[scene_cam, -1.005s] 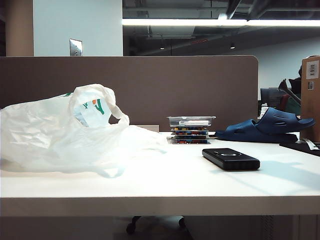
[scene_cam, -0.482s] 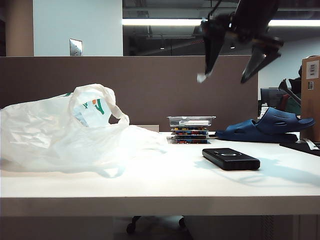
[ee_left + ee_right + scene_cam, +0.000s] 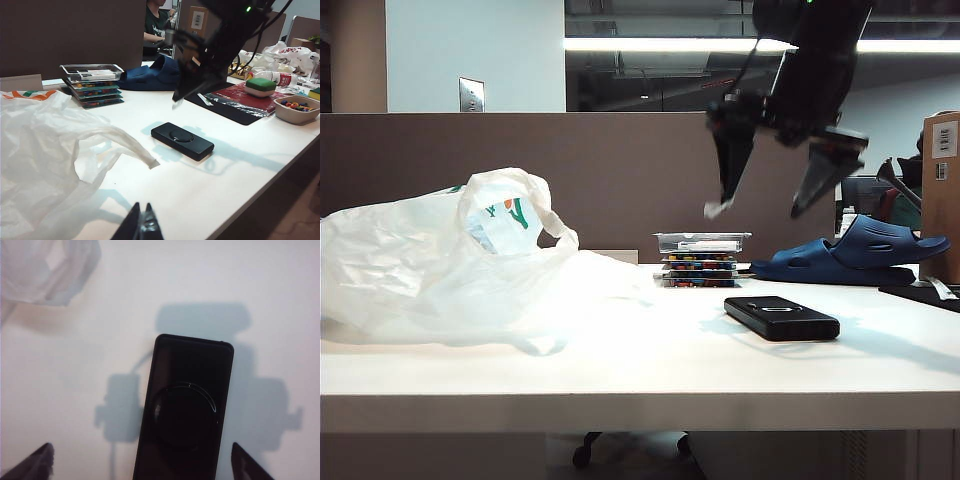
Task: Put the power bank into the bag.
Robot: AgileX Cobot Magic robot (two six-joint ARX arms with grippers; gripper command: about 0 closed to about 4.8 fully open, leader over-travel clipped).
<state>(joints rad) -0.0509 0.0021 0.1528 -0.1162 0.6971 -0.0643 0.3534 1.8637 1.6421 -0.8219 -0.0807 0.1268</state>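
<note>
The power bank (image 3: 781, 317) lies flat on the white table (image 3: 640, 385), on the right half of the exterior view, apart from everything else, which leaves its long sides free for a grasp from above. The right gripper (image 3: 775, 209) hangs in the air above it with its two fingers spread wide and empty; in the right wrist view the dark fingertips (image 3: 34, 461) stand out to either side of the black slab, so the jaws appear lined up to straddle its narrow width, a placement that suits a straight descent and pinch across the short axis. The bag (image 3: 450, 265) lies slumped on its side on the left of the table, well apart from the power bank, one loop handle arched up and its mouth seemingly turned toward the middle, though how far it gapes cannot be told. The left gripper (image 3: 140, 226) is held up in the air at the near table edge beside the bag, fingers pressed together on nothing, probably parked until needed. A stack of clear-lidded boxes (image 3: 701, 259) and a blue sandal (image 3: 855, 253) rest near the back divider, out of the likely carry path.
</note>
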